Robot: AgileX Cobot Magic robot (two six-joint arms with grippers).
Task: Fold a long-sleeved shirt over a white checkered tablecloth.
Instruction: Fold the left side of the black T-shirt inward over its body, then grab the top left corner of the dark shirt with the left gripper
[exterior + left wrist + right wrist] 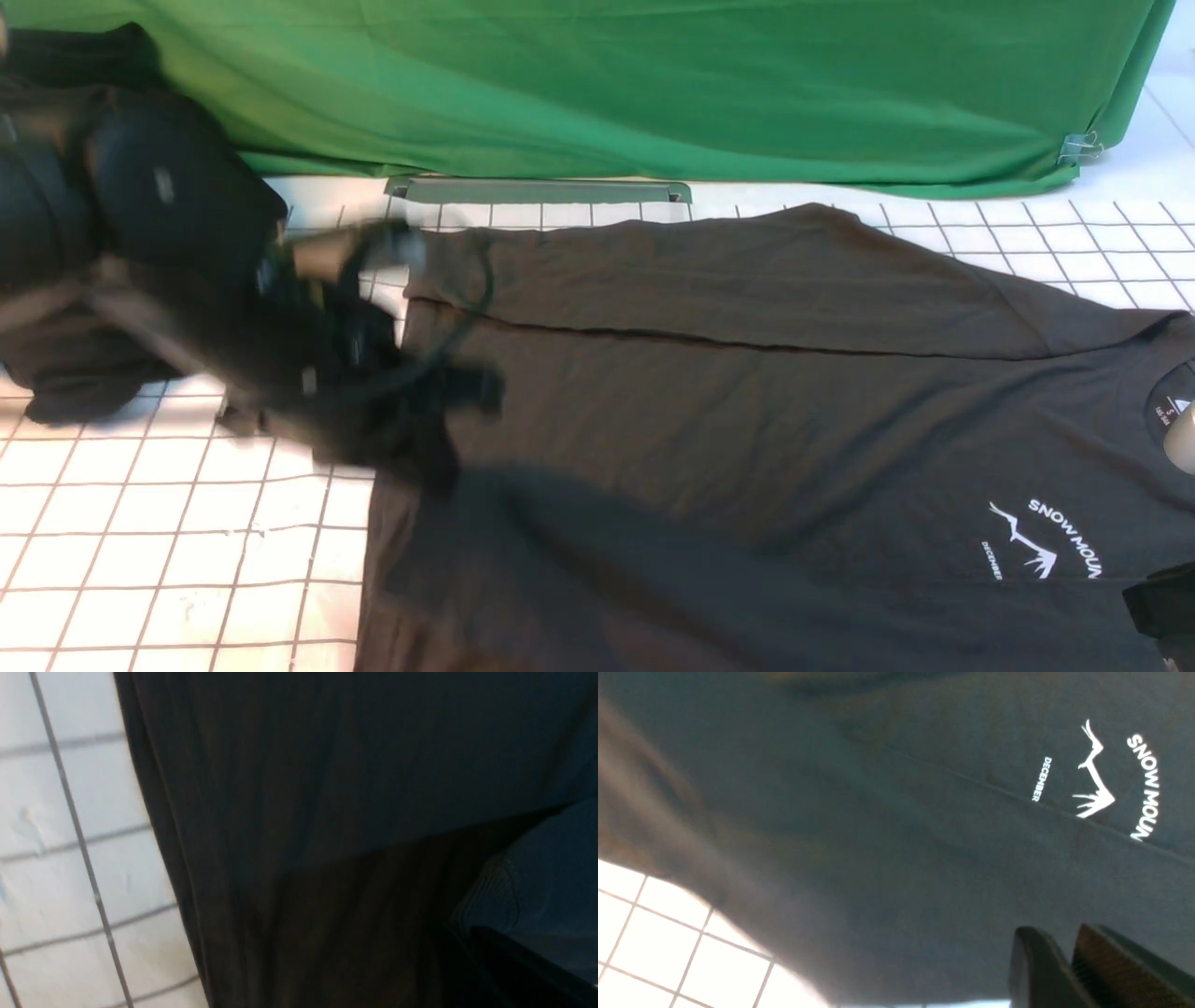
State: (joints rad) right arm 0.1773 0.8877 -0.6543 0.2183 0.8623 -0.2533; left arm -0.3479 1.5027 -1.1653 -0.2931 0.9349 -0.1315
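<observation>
Dark charcoal-grey long-sleeved cotton shirt (747, 420) lies, one sleeve lifted, on the white checkered tablecloth (168, 560), which shows beyond its left hem and far edge. Left arm's fingers (514, 970), blurred at that hem, cannot be judged; right arm's fingers (1036, 970) are slightly apart near the chest logo.

green cloth (653, 84) draped at back; black cloth heap (65, 373) far left

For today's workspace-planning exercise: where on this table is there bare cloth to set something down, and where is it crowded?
Barest: the near-left white checkered tablecloth, bordered by the long-sleeved shirt on its right and the left arm beyond it. A narrower strip lies far right between shirt and green cloth. Crowded: the far-left black heap.
</observation>
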